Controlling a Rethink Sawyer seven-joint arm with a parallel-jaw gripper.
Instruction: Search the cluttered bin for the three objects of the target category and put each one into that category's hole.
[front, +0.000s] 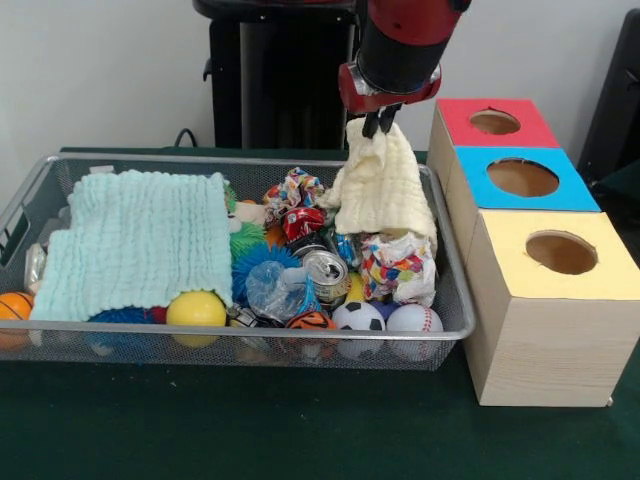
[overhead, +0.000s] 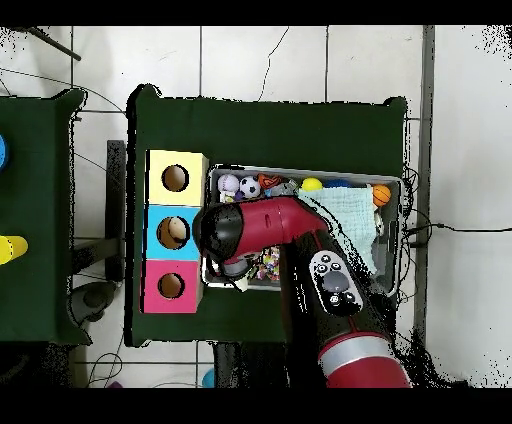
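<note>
Hand (front: 379, 124) pinches the top of a cream cloth (front: 384, 187), fingers closed on it, so the cloth hangs lifted above the bin's (front: 300, 346) far right corner with its lower edge draping onto the clutter. The bin sits on the green surface (front: 200, 430), its right rim just beside the row of three boxes: red (front: 495, 122), blue (front: 522, 178) and yellow (front: 560, 255), each with a round hole on top. A mint cloth (front: 140, 245) covers most of the bin's left half, with a gap at the left rim. The right half is packed: a yellow ball (front: 196, 309), crushed can (front: 326, 272), soccer ball (front: 358, 316), baseball (front: 414, 319) and patterned wrappers (front: 397, 264), with little free room between them. A basketball (front: 13, 306) presses the left rim. Open surface lies in front of the bin. No writing on the can or wrappers can be read.
</note>
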